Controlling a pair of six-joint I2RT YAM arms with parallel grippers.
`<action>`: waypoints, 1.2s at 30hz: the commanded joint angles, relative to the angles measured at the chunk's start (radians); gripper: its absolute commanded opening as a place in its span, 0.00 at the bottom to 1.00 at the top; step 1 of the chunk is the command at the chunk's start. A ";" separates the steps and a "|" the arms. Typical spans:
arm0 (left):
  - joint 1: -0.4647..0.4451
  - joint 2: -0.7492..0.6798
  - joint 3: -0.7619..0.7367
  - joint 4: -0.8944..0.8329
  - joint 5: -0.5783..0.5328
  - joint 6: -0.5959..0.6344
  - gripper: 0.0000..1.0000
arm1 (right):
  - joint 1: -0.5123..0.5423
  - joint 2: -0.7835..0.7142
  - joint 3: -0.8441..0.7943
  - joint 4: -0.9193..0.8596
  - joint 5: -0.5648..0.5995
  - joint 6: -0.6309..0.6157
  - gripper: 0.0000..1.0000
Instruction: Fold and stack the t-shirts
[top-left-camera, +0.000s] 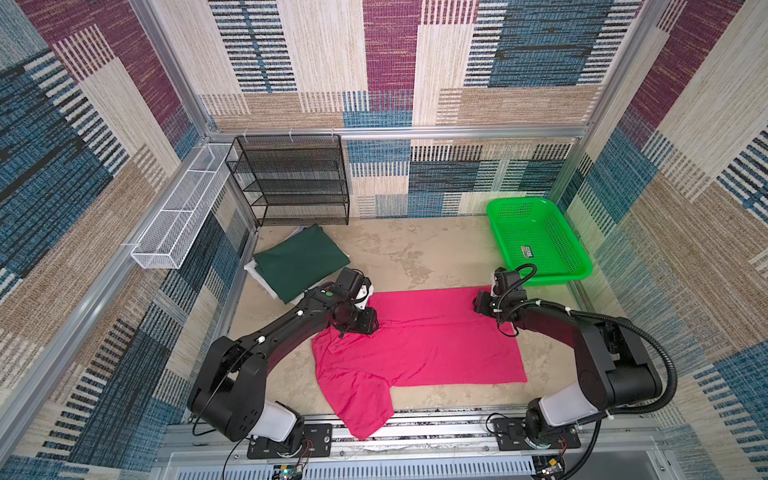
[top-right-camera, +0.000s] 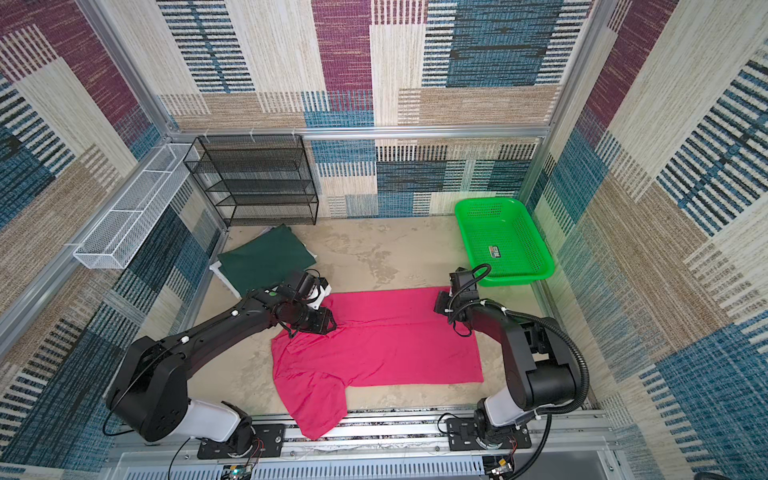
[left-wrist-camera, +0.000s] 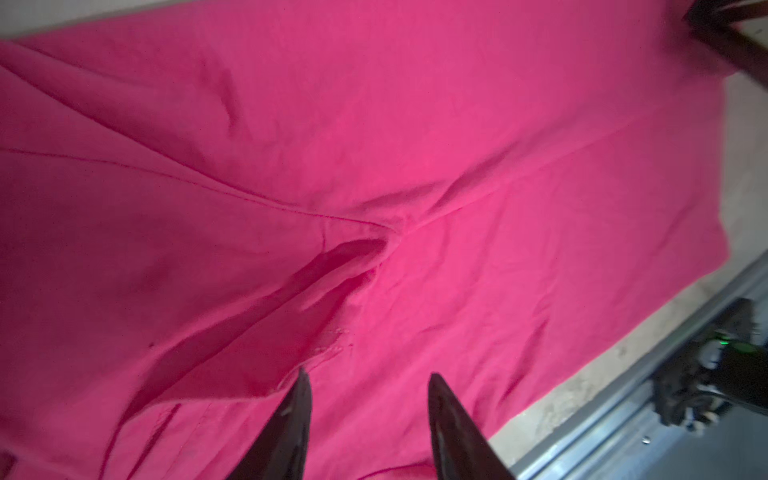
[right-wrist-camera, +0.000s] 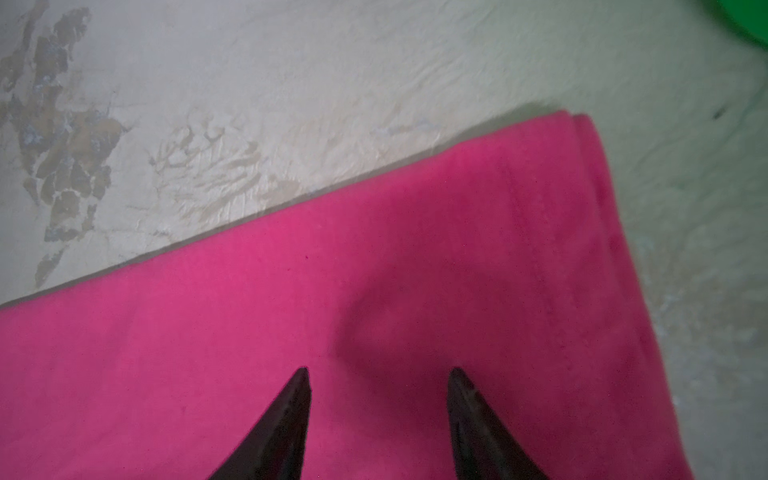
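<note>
A bright pink t-shirt (top-left-camera: 415, 345) (top-right-camera: 374, 345) lies spread on the table, its far long edge folded over itself. One sleeve hangs over the front rail. My left gripper (left-wrist-camera: 368, 376) hovers open above the wrinkled cloth (left-wrist-camera: 457, 145) near the shirt's far left end, nothing between its fingers. My right gripper (right-wrist-camera: 380, 370) stands open just over the shirt's far right corner (right-wrist-camera: 540, 187), also holding nothing. A folded dark green t-shirt (top-left-camera: 299, 259) (top-right-camera: 266, 259) rests on white ones (top-left-camera: 253, 272) at the back left.
A bright green plastic basket (top-left-camera: 540, 278) (top-right-camera: 515, 278) stands at the back right, close behind my right wrist. A black wire shelf (top-left-camera: 291, 178) stands against the back wall. A white wire tray (top-left-camera: 183, 208) hangs on the left wall. A metal rail (top-left-camera: 436, 419) runs along the front.
</note>
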 joint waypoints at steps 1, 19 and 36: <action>-0.021 0.015 0.021 -0.092 -0.142 0.076 0.50 | 0.001 0.001 -0.002 -0.001 0.002 -0.008 0.55; -0.215 0.257 0.194 -0.237 -0.427 0.266 0.53 | 0.001 0.012 -0.010 0.004 -0.011 -0.004 0.55; -0.280 0.316 0.242 -0.314 -0.567 0.253 0.09 | 0.001 0.022 -0.006 0.001 -0.018 -0.007 0.55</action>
